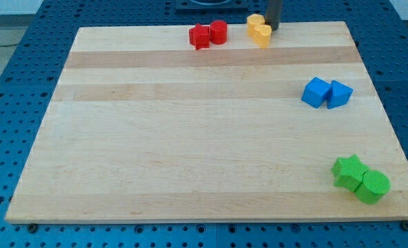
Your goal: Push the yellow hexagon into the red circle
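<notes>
The yellow hexagon [255, 23] sits at the view's top edge of the wooden board, touching a yellow heart-shaped block [262, 34] just below it. The red circle [218, 32] stands to their left, touching a red star-shaped block [200, 36]. A gap of bare wood lies between the red circle and the yellow hexagon. My tip [272, 29] is at the lower end of the dark rod, right beside the yellow blocks on their right side, touching or nearly touching them.
A blue cube [316, 91] and a blue block [340, 94] touch at the view's right. A green star [348, 171] and a green circle [373, 186] touch at the bottom right. The board [190, 138] lies on a blue perforated table.
</notes>
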`<act>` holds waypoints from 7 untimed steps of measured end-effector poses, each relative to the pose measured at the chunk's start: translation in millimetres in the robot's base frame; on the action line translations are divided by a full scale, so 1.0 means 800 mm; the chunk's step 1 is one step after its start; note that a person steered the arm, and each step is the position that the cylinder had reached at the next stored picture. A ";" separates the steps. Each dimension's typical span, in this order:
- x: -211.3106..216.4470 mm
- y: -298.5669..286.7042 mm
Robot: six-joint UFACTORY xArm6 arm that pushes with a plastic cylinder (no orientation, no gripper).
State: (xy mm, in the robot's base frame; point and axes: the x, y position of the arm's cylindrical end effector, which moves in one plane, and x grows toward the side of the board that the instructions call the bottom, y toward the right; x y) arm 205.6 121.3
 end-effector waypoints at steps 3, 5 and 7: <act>0.005 -0.002; -0.017 -0.006; -0.016 -0.032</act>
State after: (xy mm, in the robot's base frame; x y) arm 193.0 95.6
